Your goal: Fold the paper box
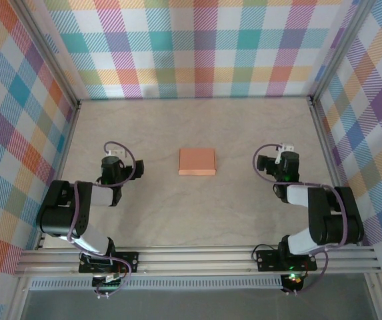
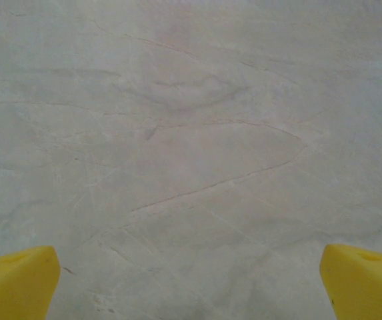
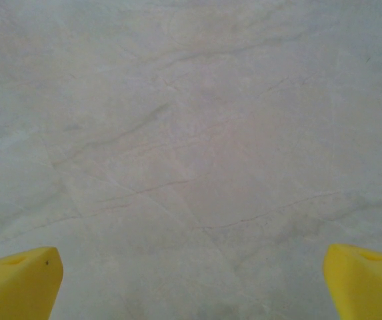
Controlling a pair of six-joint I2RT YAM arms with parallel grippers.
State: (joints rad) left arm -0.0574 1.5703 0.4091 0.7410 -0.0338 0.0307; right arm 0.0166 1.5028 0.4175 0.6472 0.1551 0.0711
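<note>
The tabletop [image 1: 197, 213] was pale beige and marble-like, with faint grey veins, under soft, even light that cast only weak shadows. A plaid back wall [image 1: 197, 47] in teal, orange, pink and purple closed the 12 o'clock side. A matching left panel [image 1: 11, 133] stood at 9 o'clock and a right panel [image 1: 374, 120] at 3 o'clock. Aluminium posts [image 1: 52, 60] ran along the corners at 11 and 1 o'clock. At 6 o'clock a ribbed aluminium rail [image 1: 197, 261] edged the table, with a dull grey surface [image 1: 197, 303] beyond it.

There is one paper box [image 1: 197, 162] on one tabletop [image 1: 177, 220]. There are two arms, the left arm [image 1: 77, 208] and the right arm [image 1: 321, 217]. Each arm has two yellow fingers [image 2: 14, 283] [image 3: 361, 280].
</note>
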